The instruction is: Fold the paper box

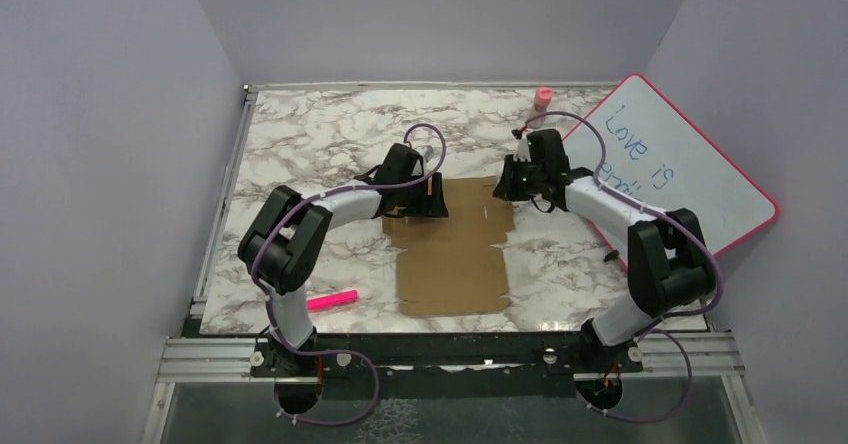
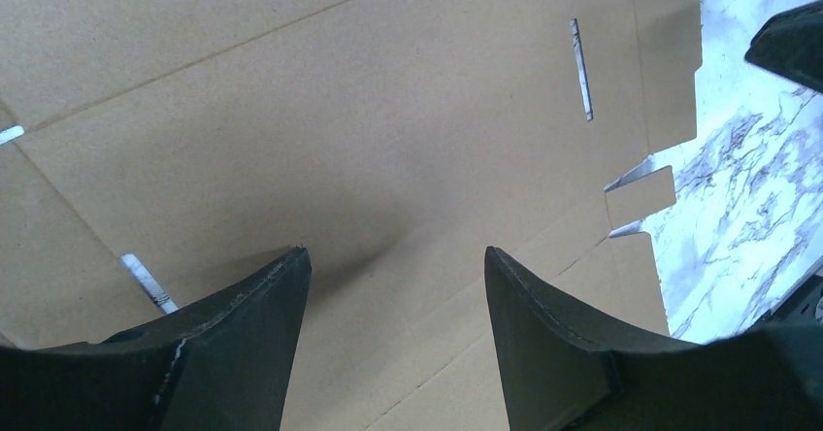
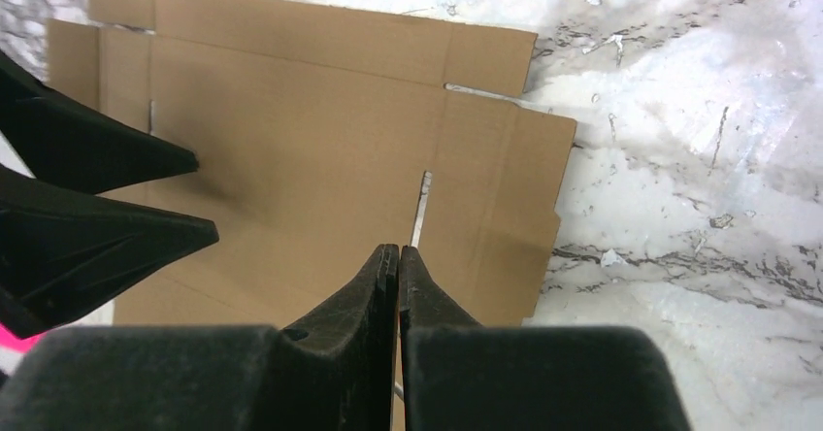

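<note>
The paper box (image 1: 455,254) lies flat and unfolded in the middle of the marble table (image 1: 300,134), a plain brown sheet with creases, slits and small tabs along its edges. Its long side runs from near to far, and none of its flaps is raised.

The two arms meet at the sheet's far end. The left gripper (image 1: 430,196) hangs over the far left part of the cardboard with its fingers spread apart and nothing between them. In its own wrist view the two dark fingers (image 2: 243,334) frame bare cardboard (image 2: 369,111), with a narrow slit (image 2: 581,69) further along the sheet.

The right gripper (image 1: 508,186) is at the far right edge of the sheet. Its fingers (image 3: 369,295) are clenched tightly together, tip against tip, with nothing visible between them. They point down at a slit (image 3: 421,208) beside the right-hand flap. The tips do not touch the cardboard (image 3: 311,159).

A pink-framed whiteboard (image 1: 680,164) with blue handwriting lies on the right side of the table, partly under the right arm. A pink marker (image 1: 332,300) lies near the left arm's base. A small pink object (image 1: 543,97) stands at the far edge.
</note>
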Controlling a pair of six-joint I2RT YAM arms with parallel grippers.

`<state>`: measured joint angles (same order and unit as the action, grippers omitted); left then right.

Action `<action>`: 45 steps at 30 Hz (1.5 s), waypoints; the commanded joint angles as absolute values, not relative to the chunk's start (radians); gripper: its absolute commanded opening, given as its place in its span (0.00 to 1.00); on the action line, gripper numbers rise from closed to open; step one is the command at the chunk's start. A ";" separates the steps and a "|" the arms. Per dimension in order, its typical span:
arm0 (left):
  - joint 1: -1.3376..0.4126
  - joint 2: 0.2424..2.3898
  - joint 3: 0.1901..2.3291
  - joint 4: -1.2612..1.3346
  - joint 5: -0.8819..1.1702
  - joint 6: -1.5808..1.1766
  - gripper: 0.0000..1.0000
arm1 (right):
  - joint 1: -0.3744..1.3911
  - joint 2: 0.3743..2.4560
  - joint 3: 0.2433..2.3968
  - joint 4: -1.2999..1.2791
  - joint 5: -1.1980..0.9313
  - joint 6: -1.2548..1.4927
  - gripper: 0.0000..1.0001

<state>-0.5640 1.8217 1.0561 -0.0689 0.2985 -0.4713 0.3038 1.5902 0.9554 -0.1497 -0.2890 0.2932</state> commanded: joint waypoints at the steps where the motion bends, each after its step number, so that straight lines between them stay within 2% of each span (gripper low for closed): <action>1: -0.566 1.838 1.029 -0.074 0.278 -0.479 0.68 | 0.382 1.615 1.019 -0.296 -0.052 0.245 0.09; 9: -0.566 1.830 1.023 -0.067 0.279 -0.479 0.68 | 0.357 1.596 0.924 -0.212 -0.030 0.280 0.38; 15: -0.566 1.831 1.020 -0.063 0.278 -0.479 0.68 | 0.287 1.564 0.835 -0.129 -0.044 0.320 0.44; 21: -0.566 1.836 1.018 -0.058 0.283 -0.479 0.68 | 0.235 1.582 0.781 -0.044 -0.209 0.356 0.46; 28: -0.566 1.836 1.020 -0.056 0.287 -0.479 0.68 | 0.235 1.601 0.763 0.024 -0.336 0.372 0.36; 33: -0.566 1.839 1.019 -0.051 0.293 -0.483 0.68 | 0.237 1.570 0.797 -0.039 -0.340 0.323 0.19; 38: -0.566 1.841 1.018 -0.049 0.293 -0.483 0.68 | 0.282 1.524 0.815 -0.097 -0.233 0.288 0.10; 45: -0.566 1.845 1.019 -0.050 0.292 -0.486 0.68 | 0.459 1.524 0.898 -0.243 0.079 0.280 0.09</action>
<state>-0.5640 1.8217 1.0412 -0.0311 0.2993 -0.4805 0.3748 1.5280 0.8360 -0.1349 -0.1104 0.2981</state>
